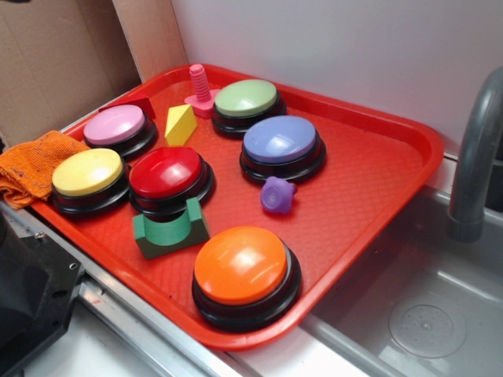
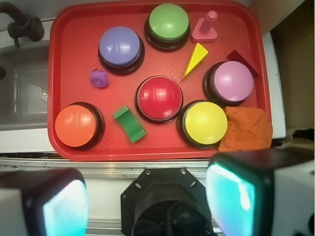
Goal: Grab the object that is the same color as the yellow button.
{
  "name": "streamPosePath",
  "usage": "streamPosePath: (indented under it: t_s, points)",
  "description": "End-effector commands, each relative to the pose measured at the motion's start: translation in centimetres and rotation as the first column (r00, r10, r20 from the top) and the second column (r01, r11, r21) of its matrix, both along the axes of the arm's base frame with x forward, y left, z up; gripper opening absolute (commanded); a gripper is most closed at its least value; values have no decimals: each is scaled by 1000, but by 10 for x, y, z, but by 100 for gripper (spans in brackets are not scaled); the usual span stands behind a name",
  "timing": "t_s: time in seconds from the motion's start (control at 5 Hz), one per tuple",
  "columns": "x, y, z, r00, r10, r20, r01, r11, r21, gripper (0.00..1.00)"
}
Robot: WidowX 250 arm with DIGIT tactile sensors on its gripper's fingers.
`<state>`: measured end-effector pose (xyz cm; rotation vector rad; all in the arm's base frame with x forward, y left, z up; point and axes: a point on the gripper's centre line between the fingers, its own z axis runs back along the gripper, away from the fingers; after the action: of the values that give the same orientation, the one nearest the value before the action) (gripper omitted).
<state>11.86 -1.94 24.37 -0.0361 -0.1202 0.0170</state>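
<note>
On the red tray (image 2: 74, 29), wrist view, the yellow block (image 2: 196, 58) lies toward 1 o'clock from the central red button (image 2: 159, 98), a slim wedge with its narrow tip pointing down-left, not touching any button. Around it: green button (image 2: 169, 22) at 10 o'clock, pink bolt (image 2: 205, 27) just beside at 12, pink button (image 2: 233, 81) at 4. Yellow button (image 2: 205, 123) sits at 4 o'clock from the red one, nearly touching it, with an orange cloth (image 2: 247, 129) against its 3 o'clock side, draped over the tray edge. Purple button (image 2: 119, 46) at 10 o'clock from centre, small purple knob-like piece (image 2: 99, 78) at 9, orange button (image 2: 76, 126) at 8, green arch block (image 2: 129, 124) at 7, lying near the red button. A dark red block (image 2: 243, 59) sits at the tray's right edge, partly hidden by the pink button, shape unclear. Gripper (image 2: 147, 196): jaws released, spread wide, nothing between them, both pads blurred at the frame bottom, hovering off the tray's near edge, well apart from the yellow block. A sink (image 1: 428, 306) adjoins the tray, with a grey faucet (image 1: 475, 157) beside it.
</note>
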Motion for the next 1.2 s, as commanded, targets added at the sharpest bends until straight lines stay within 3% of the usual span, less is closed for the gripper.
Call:
streamPosePath:
  t_s: [0.0, 0.4, 0.6, 1.0]
  points:
    - [0, 0, 0, 1000, 0, 0, 0, 1000, 0, 100]
    - [31, 47, -25, 988, -150, 46, 149, 989, 15, 100]
    - [54, 76, -41, 981, -190, 43, 186, 979, 87, 100]
    - [108, 122, -99, 950, -298, 99, 289, 953, 91, 100]
